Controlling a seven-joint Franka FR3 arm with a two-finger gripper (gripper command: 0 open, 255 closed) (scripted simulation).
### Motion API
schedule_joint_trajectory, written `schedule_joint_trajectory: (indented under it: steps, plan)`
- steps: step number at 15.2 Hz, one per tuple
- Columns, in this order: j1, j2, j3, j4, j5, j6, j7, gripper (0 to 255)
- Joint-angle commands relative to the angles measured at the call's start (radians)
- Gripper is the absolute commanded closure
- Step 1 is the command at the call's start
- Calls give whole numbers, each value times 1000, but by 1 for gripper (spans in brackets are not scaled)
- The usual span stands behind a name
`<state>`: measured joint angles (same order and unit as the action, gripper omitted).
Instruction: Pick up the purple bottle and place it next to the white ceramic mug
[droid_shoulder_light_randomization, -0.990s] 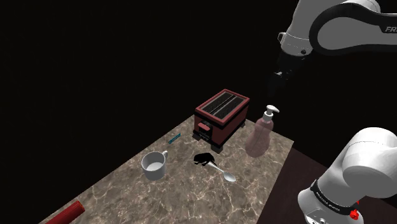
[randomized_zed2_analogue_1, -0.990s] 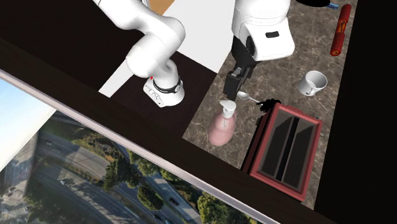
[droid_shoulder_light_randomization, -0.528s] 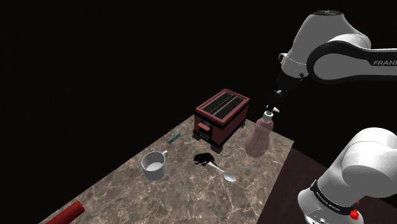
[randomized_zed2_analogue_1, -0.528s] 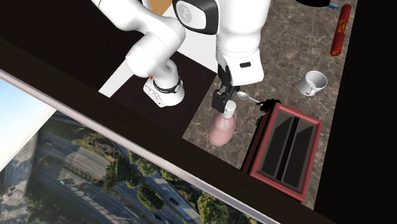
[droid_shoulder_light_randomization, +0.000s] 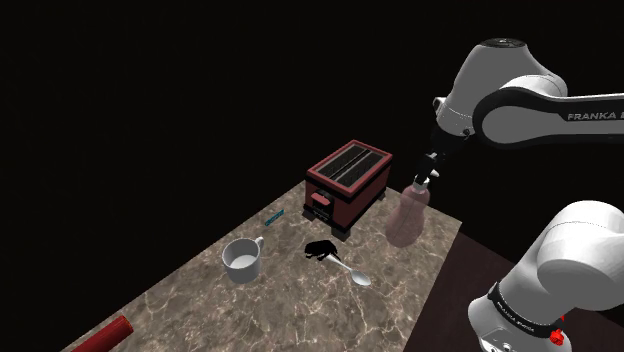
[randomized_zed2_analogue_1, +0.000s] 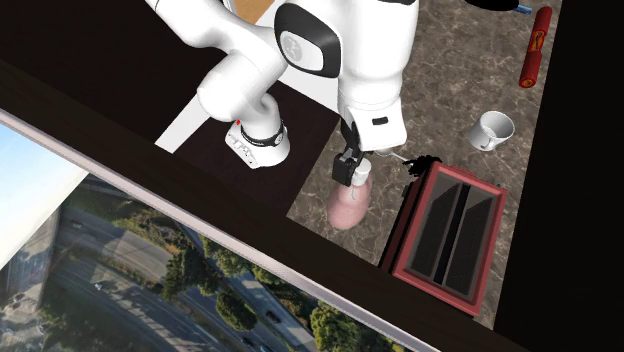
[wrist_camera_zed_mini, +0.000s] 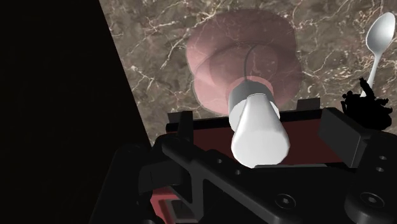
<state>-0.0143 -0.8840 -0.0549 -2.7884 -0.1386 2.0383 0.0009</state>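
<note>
Hovering at the pump head, our gripper (wrist_camera_zed_mini: 262, 130) stands wide open and grips nothing, a finger on each side of the white nozzle. Beneath it the pink pump bottle (droid_shoulder_light_randomization: 408, 215) stands upright near the counter (droid_shoulder_light_randomization: 300, 310) corner, beside the red toaster (droid_shoulder_light_randomization: 347, 180). We judge it light, smooth and slippery, so the neck under the pump suits best. The white mug (droid_shoulder_light_randomization: 242, 260) sits well apart.
</note>
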Motion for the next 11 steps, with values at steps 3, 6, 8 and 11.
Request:
schedule_joint_trajectory:
  steps: [3, 6, 8, 11]
  plan:
    - [0, 0, 0, -1, 0, 2, 0, 0]
    - [0, 0, 0, -1, 0, 2, 0, 255]
    - [0, 0, 0, -1, 0, 2, 0, 255]
    - [0, 0, 0, -1, 0, 2, 0, 255]
